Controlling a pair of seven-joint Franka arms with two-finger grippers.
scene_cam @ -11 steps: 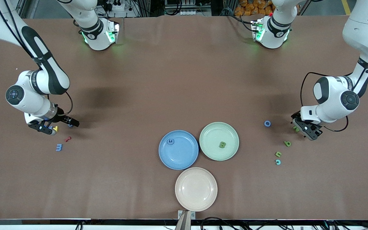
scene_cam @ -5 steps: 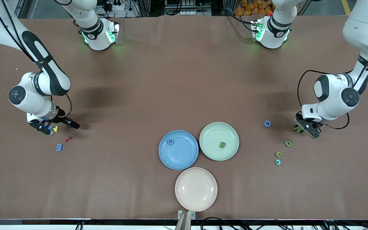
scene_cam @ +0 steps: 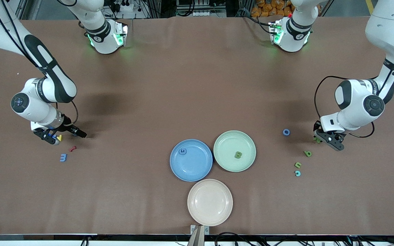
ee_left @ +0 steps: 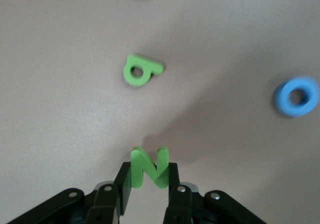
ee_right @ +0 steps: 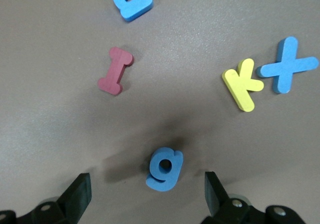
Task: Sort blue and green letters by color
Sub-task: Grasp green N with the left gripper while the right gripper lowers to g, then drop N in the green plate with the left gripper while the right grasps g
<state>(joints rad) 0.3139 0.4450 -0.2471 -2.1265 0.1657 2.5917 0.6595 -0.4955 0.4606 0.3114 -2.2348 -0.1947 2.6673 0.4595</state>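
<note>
Left end effector (ee_left: 149, 186), toward the left arm's end of the desk (scene_cam: 197, 85), is pinching a green N (ee_left: 150, 166) between its fingers; the letter lies flat in the grip, low over the desk. Nearby on the desk lie a green b (ee_left: 141, 70), a blue O (ee_left: 297, 95), and another green piece (scene_cam: 298, 164) with a teal piece (scene_cam: 297, 173) just beside it.

Right end effector (ee_right: 147, 194) is spread wide and hovers over a blue g (ee_right: 164, 168) that lies flat between the fingers, not yet gripped. Close by: yellow K (ee_right: 242, 87), blue X (ee_right: 287, 66), red I (ee_right: 115, 70), another blue letter (ee_right: 129, 0).

Green plate (scene_cam: 234, 138) holds one green letter (scene_cam: 238, 154); blue plate (scene_cam: 191, 171) holds one blue letter (scene_cam: 182, 151); pink plate (scene_cam: 210, 213) is bare.

Risks, as judged:
- N is held near its lower edge only; a quick swing toward the green plate could twist it out.
- Right fingers may close off-centre on the g and push it sideways.
- Both plates touch, so a loose drop could land in the wrong one.
</note>
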